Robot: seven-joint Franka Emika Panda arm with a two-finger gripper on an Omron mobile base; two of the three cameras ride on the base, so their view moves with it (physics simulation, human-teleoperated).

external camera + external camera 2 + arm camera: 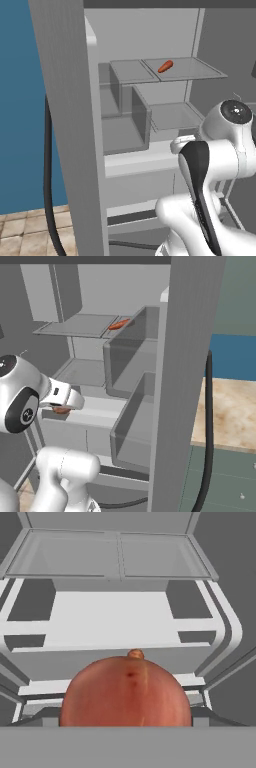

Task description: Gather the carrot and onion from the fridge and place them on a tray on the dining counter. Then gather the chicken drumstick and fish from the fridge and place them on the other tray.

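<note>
I have the fridge open ahead of me, its door swung wide with two bins on the inside. On the right half of the upper glass shelf, near its front left corner, lies the carrot. My hand view sits close on the onion, which is held up in the gripper in front of a white lower shelf. The gripper stands with its fingers wide apart either side of the onion, holding it.
</note>
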